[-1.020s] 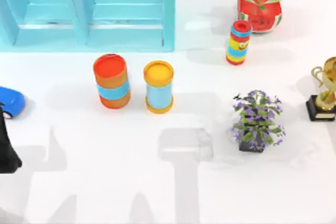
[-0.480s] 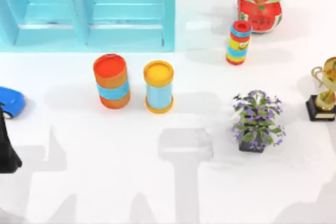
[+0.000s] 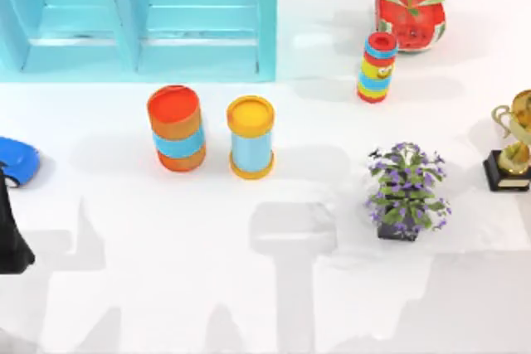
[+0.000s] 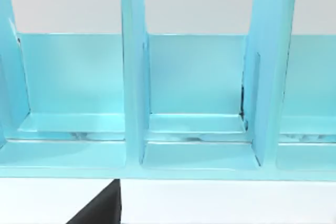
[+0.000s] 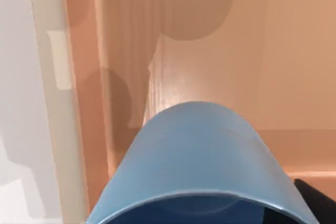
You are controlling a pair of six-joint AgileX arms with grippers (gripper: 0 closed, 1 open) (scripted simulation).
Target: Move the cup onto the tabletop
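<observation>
The cup is sitting right up against my right wrist camera, its blue wall filling the lower middle of that frame over a peach-coloured floor; whether my right fingers are pinching it, I cannot tell. My left arm is waiting at the white surface's left edge, facing the turquoise cabinet.
</observation>
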